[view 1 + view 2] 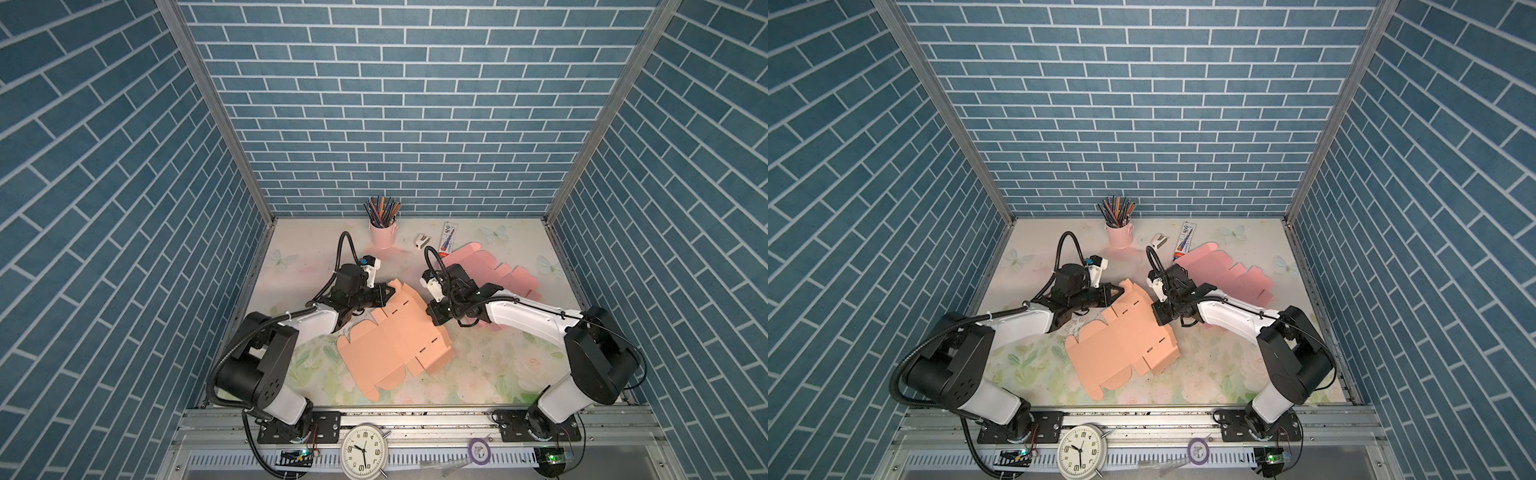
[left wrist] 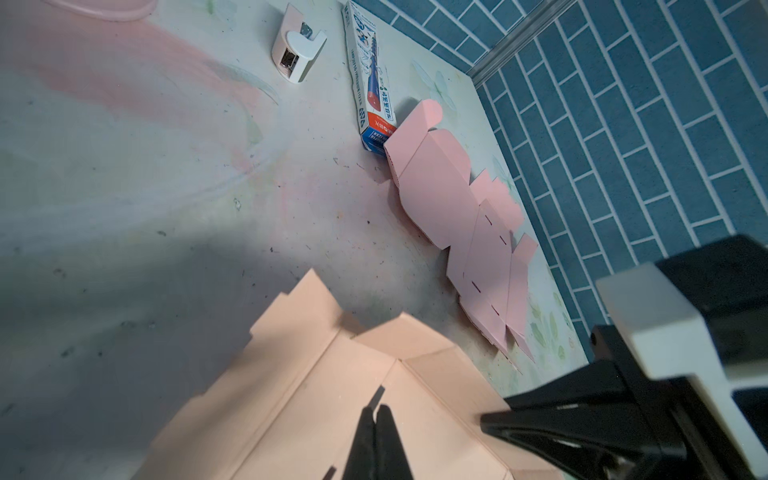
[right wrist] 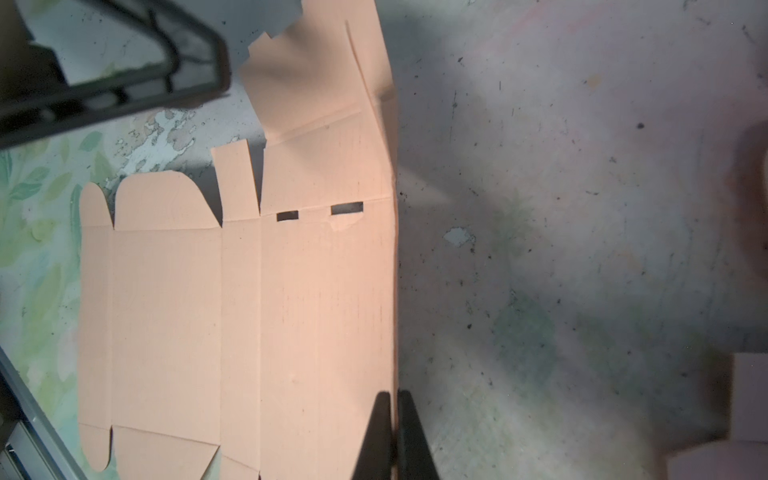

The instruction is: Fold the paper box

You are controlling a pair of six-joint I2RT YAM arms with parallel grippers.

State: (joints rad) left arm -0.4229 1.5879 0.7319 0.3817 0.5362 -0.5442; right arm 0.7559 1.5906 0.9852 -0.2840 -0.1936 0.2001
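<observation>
Peach paper box (image 1: 390, 345) lies mostly flat and unfolded between the left gripper (image 1: 388, 292) and right gripper (image 1: 434, 318); the edge panel is maybe lifted.

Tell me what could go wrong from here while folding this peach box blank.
The right gripper pinches the raised edge of the peach box blank while the left gripper is shut at its far flap; opposing pulls could tear or miscrease the thin card. The right arm hangs over the pink blank, so a sweep may drag it.
</observation>
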